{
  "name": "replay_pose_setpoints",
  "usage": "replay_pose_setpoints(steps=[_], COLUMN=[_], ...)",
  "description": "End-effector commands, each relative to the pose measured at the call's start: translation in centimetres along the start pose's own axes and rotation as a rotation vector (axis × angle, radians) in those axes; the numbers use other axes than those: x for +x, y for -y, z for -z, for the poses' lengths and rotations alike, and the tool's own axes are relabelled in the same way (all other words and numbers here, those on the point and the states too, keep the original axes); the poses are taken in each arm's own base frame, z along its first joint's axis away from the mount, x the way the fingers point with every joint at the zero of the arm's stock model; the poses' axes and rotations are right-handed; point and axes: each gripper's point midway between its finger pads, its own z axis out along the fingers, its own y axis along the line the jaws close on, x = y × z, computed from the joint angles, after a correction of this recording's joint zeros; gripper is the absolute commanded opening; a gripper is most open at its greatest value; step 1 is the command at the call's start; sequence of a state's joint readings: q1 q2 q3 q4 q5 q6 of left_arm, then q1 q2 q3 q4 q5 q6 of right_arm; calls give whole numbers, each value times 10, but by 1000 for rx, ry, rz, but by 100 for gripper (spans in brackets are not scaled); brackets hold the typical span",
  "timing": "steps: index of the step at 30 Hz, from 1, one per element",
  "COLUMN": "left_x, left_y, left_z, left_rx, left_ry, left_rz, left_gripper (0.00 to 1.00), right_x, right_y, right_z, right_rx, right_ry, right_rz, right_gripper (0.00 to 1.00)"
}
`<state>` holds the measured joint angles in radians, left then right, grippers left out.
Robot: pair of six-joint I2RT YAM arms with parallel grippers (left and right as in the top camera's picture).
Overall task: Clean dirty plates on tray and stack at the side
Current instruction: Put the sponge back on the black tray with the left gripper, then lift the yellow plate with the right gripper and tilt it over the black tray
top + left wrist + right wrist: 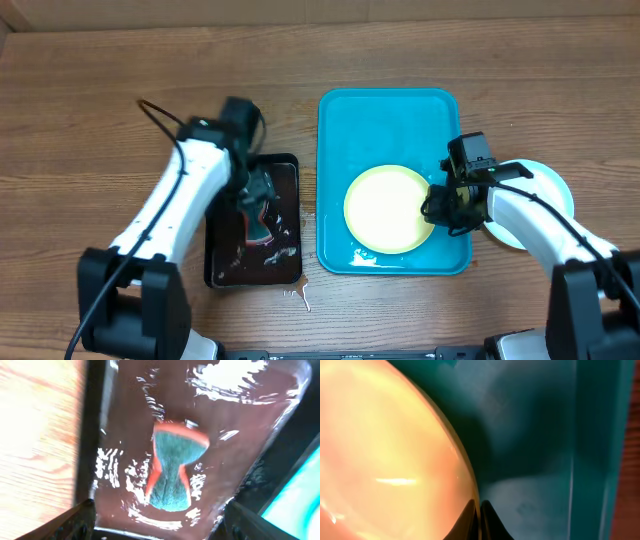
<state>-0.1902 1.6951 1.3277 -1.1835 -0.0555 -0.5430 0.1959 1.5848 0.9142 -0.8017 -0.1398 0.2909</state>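
A pale yellow-green plate [385,208] lies in the near half of the turquoise tray [390,120]. My right gripper [440,208] is shut on its right rim. In the right wrist view the two fingertips [480,510] pinch the plate's edge [385,450] over the tray floor [535,435]. A light blue plate [555,185] lies on the table right of the tray, partly under my right arm. My left gripper [258,195] is open above a teal and orange sponge [262,230]. In the left wrist view its fingers [160,505] are spread wide around the sponge [172,470].
The sponge lies in a wet black tray [225,265] left of the turquoise tray. Water drops [297,293] lie on the wooden table by its near right corner. A wet patch [362,258] shows in the turquoise tray's near left corner.
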Motion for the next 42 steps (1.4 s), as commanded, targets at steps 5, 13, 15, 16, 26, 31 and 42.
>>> replay_pose_setpoints(steps=[5, 13, 15, 16, 26, 31, 42], left_x=[-69, -80, -78, -77, -75, -75, -75], left_y=[-31, -59, -61, -63, -64, -64, -64], left_z=[128, 162, 159, 157, 154, 154, 154], left_rx=[169, 174, 159, 146, 138, 138, 138], left_ry=[315, 392, 379, 374, 363, 362, 363], left_rz=[133, 210, 211, 212, 212, 213, 212], left_gripper=[100, 100, 100, 100, 100, 100, 100], right_x=[-37, -8, 0, 3, 29, 31, 47], right_y=[-72, -179, -195, -202, -240, -241, -248], right_z=[92, 119, 120, 120, 97, 123, 159], right_rx=[0, 66, 111, 127, 285, 397, 519], right_ry=[300, 550, 617, 645, 796, 954, 1141], right_rz=[222, 596, 643, 662, 781, 765, 782], right_gripper=[4, 4, 4, 4, 4, 4, 4])
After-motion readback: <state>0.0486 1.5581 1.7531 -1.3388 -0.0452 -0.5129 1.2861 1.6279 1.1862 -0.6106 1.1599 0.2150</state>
